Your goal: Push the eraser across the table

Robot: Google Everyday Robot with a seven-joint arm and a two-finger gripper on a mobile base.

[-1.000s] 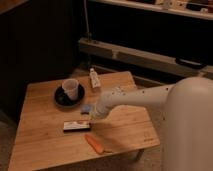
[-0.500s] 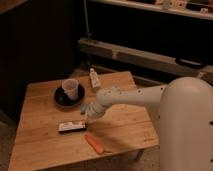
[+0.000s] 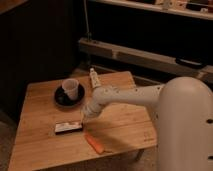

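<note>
The eraser (image 3: 68, 128), a flat block with a white label face and dark edges, lies on the light wooden table (image 3: 40, 150) toward its front left. My gripper (image 3: 85, 116) is at the end of the white arm, low over the table and right at the eraser's right end. The arm hides the fingers.
A white cup (image 3: 70, 89) stands on a dark saucer (image 3: 62, 99) at the back left. A small bottle (image 3: 93, 77) stands behind the arm. An orange carrot (image 3: 94, 142) lies near the front edge. My white body (image 3: 185, 130) fills the right. Dark shelving stands behind the table.
The eraser has slid left across the table, from near the middle toward the front left. My gripper has followed it leftward, staying at its right end.
</note>
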